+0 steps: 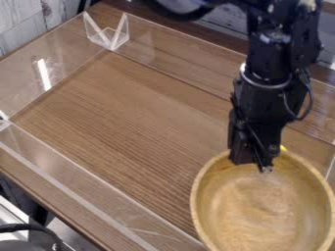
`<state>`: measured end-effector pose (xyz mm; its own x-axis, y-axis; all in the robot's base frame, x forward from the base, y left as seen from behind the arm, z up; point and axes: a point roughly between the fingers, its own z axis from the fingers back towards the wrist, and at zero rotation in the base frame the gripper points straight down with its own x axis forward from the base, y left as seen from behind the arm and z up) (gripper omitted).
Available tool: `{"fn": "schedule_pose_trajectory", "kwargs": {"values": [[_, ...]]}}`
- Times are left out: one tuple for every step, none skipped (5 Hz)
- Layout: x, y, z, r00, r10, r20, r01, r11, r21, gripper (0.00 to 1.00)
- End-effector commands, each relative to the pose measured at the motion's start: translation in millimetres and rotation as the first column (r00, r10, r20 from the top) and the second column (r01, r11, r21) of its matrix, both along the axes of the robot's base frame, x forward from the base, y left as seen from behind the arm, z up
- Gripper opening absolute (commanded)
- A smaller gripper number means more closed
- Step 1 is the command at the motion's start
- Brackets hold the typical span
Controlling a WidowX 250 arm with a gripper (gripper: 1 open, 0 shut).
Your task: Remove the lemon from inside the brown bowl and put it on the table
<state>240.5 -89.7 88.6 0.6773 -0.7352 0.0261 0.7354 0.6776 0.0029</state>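
The brown bowl (pixel 201 196) sits at the lower right of the table (pixel 131 113), and its pale inside shows no fruit. My black gripper (pixel 262 163) hangs at the bowl's far rim, pointing down. A sliver of the yellow lemon (pixel 279 150) shows behind the rim, right of the gripper, and the jaws are not on it. Most of the lemon is hidden.
Low clear acrylic walls (pixel 59 167) edge the tabletop on the left and front. A clear folded acrylic piece (pixel 108 31) stands at the far left corner. Wood-grain surface stretches left of the bowl.
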Motion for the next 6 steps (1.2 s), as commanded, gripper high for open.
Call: {"fn": "schedule_pose_trajectory", "kwargs": {"values": [[10.2,0.9,19.1,0.997,0.007,0.074,-0.005,1.0,-0.03,0.0],[10.2,2.8,18.2,0.997,0.009,0.073,-0.007,0.999,-0.031,0.0],[9.8,4.6,19.2,0.997,0.013,0.072,-0.011,0.999,-0.032,0.0],[9.1,6.5,20.9,0.997,0.017,0.07,-0.015,0.999,-0.032,0.0],[8.7,8.2,21.8,0.997,0.014,0.069,-0.012,0.999,-0.034,0.0],[8.0,9.6,23.0,0.998,0.012,0.069,-0.009,0.999,-0.036,0.0]]}}
